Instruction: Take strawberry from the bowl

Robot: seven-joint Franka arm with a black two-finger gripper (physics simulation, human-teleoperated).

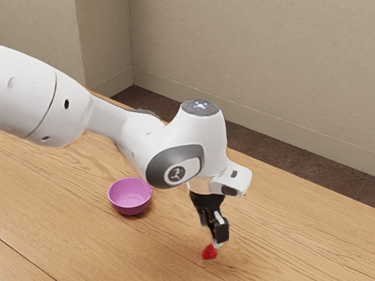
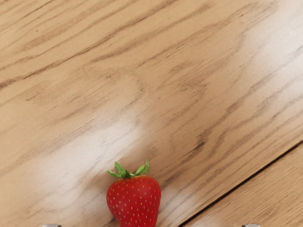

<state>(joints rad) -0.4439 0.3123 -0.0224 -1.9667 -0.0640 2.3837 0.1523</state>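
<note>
A plump strawberry with a glossy, bright red skin is seen, dotted all over with small pale seeds and crowned by a ruffle of green, pointed leaves. It is broadest just under the leaves and is narrowed away from them; its far end is cut off by the wrist view's edge. It is placed on the light brown wooden desk, outside the round pink bowl and well apart from it, toward the exterior view's right.

The white arm with dark grey joint covers is stretched in from the exterior view's left and bent downward at its wrist. The black two-fingered claw is aimed at the desk, slanted a little toward the exterior view's right, and is held low, right over the strawberry. The claw is released: its fingertips are spread wide, with the fruit between them, nearer to one than to the other, and gripped by neither.
</note>
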